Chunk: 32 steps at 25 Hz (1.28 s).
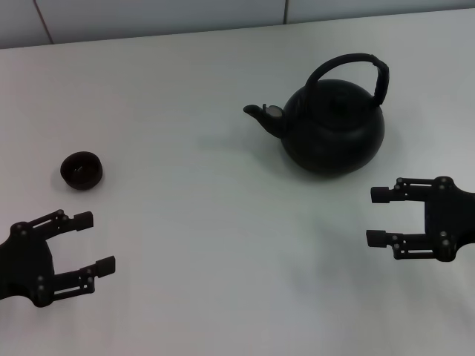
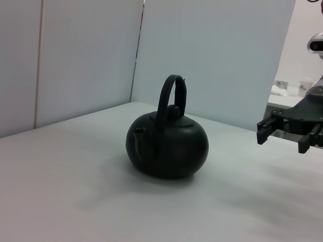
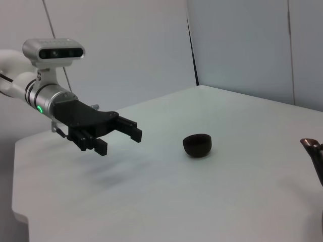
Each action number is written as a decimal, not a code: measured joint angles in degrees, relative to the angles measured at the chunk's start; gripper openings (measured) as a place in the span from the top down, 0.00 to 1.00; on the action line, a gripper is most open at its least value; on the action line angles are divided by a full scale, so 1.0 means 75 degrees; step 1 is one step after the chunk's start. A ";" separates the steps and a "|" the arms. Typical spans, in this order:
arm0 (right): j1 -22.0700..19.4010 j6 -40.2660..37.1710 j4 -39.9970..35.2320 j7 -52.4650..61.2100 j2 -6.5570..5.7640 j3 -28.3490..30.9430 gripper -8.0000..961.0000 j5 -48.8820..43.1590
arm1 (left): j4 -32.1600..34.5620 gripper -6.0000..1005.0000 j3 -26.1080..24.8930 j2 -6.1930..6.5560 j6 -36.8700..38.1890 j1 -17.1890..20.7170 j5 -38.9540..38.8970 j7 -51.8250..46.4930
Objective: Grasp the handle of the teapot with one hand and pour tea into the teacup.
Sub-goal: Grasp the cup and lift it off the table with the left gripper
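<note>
The matte-black teapot point(image 1: 334, 127) stands upright at the back right of the white table, spout pointing left. Its arched black handle point(image 1: 356, 65) rises over the lid. It also shows in the left wrist view point(image 2: 167, 148). The tiny dark teacup point(image 1: 81, 170) sits at the left, upright; it also shows in the right wrist view point(image 3: 197, 145). My left gripper point(image 1: 95, 242) is open and empty, in front of the cup and apart from it. My right gripper point(image 1: 377, 216) is open and empty, in front of the teapot and slightly right, not touching it.
The white table point(image 1: 208, 222) reaches a pale wall at the back. In the right wrist view the table's near-left corner edge point(image 3: 20, 201) shows below the left arm point(image 3: 55, 96). The right gripper shows far off in the left wrist view point(image 2: 282, 132).
</note>
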 joint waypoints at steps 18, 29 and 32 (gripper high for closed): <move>0.0004 0.0002 -0.0001 0.0000 0.0000 -0.0011 0.25 0.0000 | -0.0006 0.17 0.0003 -0.0047 0.0000 -0.0022 0.0001 -0.0004; 0.0004 0.0001 0.0000 0.0001 0.0000 -0.0012 0.25 0.0000 | 0.0000 0.17 -0.0016 -0.0153 -0.0075 -0.0057 0.0096 0.0024; -0.0003 0.0001 -0.0006 0.0000 0.0000 -0.0011 0.25 0.0000 | 0.0001 0.17 -0.0044 -0.0179 -0.0082 -0.0057 0.0097 0.0039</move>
